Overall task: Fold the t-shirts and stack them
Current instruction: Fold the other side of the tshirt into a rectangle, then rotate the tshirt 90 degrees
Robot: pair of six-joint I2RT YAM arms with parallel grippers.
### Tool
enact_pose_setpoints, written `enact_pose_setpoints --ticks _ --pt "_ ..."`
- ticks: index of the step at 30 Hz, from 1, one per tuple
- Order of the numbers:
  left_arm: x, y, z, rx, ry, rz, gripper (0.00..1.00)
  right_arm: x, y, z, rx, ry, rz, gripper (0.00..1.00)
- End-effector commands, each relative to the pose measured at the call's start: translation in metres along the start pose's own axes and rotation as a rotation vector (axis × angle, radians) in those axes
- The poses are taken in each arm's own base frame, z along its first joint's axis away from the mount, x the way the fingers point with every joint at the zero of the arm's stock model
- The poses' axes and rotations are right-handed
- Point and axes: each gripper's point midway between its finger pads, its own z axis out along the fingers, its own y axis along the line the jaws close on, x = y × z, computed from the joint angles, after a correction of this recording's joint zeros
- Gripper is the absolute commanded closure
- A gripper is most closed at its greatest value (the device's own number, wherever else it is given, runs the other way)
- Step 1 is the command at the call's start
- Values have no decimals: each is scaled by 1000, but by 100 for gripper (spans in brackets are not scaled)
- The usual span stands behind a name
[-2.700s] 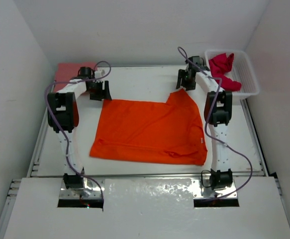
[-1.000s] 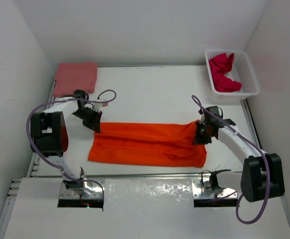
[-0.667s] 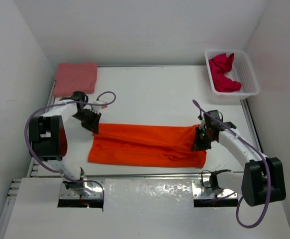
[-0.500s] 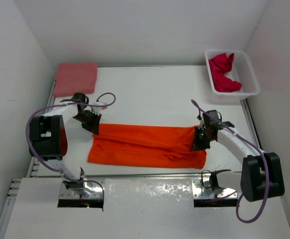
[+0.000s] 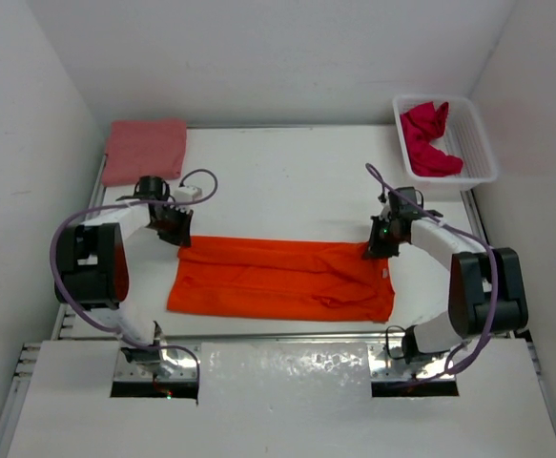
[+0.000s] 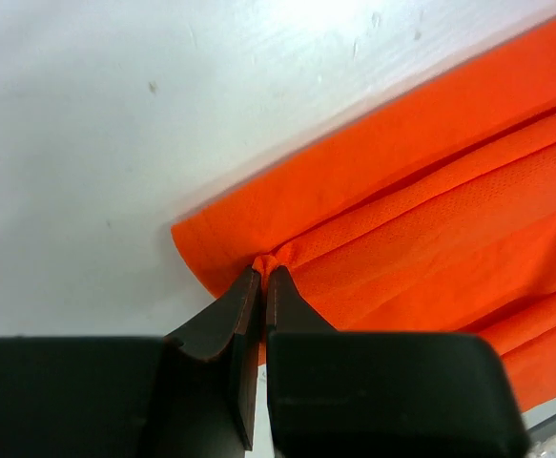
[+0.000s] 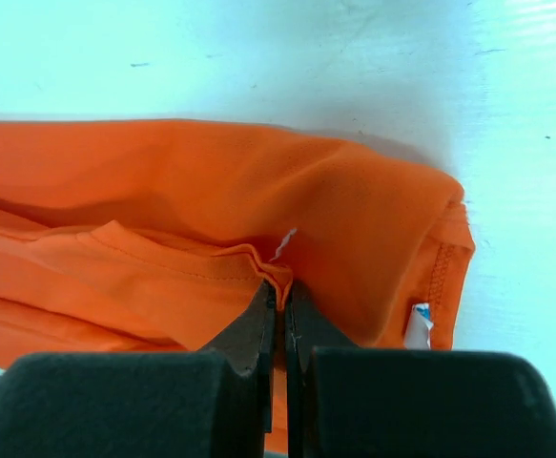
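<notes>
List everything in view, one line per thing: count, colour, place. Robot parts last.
orange t-shirt: one, bright orange, folded into a long band across the near middle of the table
pink t-shirt: one, salmon-pink, folded, far left corner
red t-shirt: one, crimson, crumpled in the basket
basket: one, white mesh, far right corner
table: one, white
left gripper: one, black, shut on the orange t-shirt's left end
right gripper: one, black, shut on its right end

open table (image 5: 287,181) mid-back, basket (image 5: 470,135) back right, pink t-shirt (image 5: 146,148) back left
</notes>
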Motion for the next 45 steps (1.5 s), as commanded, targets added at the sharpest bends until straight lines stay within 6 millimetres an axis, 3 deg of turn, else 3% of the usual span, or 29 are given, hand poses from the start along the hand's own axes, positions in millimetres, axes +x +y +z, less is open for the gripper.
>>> enact_pose_setpoints --ticks 1,5,6,7,10,11,12,14,15,16,17,18,19,21,24,26,27,28,29,30,32,33,34,36,37,38,40,43,45 --pt "15 4 4 -27 36 25 100 -15 -1 4 4 -45 -53 100" --pt "34 4 6 -37 91 39 100 -25 -2 7 5 -86 -62 97" --pt "35 4 6 -38 90 36 95 -25 -3 8 13 -87 -61 93" --pt "34 4 6 -38 89 33 90 -26 -6 10 30 -84 -59 82" --pt "25 5 4 -41 80 14 74 -30 -18 6 104 -71 -92 70" --pt "21 6 1 -46 78 14 70 -34 -20 0 126 -70 -123 55" --pt "21 6 -3 -47 89 10 65 -38 -22 -4 141 -76 -134 52" --pt "3 11 -18 -65 59 31 60 -48 -23 -20 175 -102 -171 47" --pt "3 8 -26 -53 71 26 53 -62 -19 -31 183 -140 -183 45" --pt "-15 8 -37 -46 35 45 47 -67 -19 -38 194 -152 -185 43" --pt "-20 6 -45 -36 26 74 34 -74 -20 -53 227 -168 -180 39" --pt "-19 1 -52 -14 44 69 29 -74 -20 -58 229 -159 -169 38" --pt "-25 -3 -57 10 31 78 11 -73 -20 -63 224 -144 -156 38" --pt "-36 -7 -69 28 10 96 7 -61 -23 -74 219 -94 -102 37" --pt "-48 -9 -76 43 -31 81 9 -31 -20 -83 172 -23 -60 38" --pt "-53 -15 -83 81 -66 121 22 -20 -16 -88 137 -27 -76 44" --pt "-50 -25 -88 131 -67 140 43 -9 -6 -91 72 -46 -85 64" --pt "-45 -31 -91 160 -60 177 55 -5 1 -91 28 -61 -80 74" --pt "-39 -36 -94 202 -57 308 63 3 4 -87 -5 -58 -73 80" --pt "-12 -57 -102 302 30 326 65 7 7 -88 -19 -57 -68 83" --pt "20 -63 -104 344 151 406 62 20 12 -88 -28 -30 -68 79" --pt "46 -57 -98 317 244 404 61 30 8 -82 -23 -9 -51 77" --pt "58 -53 -96 297 274 401 61 41 19 -77 -43 17 -87 74" --pt "76 -51 -92 258 294 429 55 56 23 -66 -55 35 -109 63" --pt "79 -53 -91 263 289 434 53 62 25 -62 -59 47 -124 61" --pt "77 -52 -89 248 265 439 41 68 20 -56 -42 50 -128 59" --pt "79 -57 -78 257 241 418 30 71 17 -50 -38 38 -126 59" --pt "70 -62 -60 225 205 381 28 80 10 -42 -24 56 -124 59" --pt "69 -54 -50 166 203 398 28 92 4 -36 -10 89 -106 59"
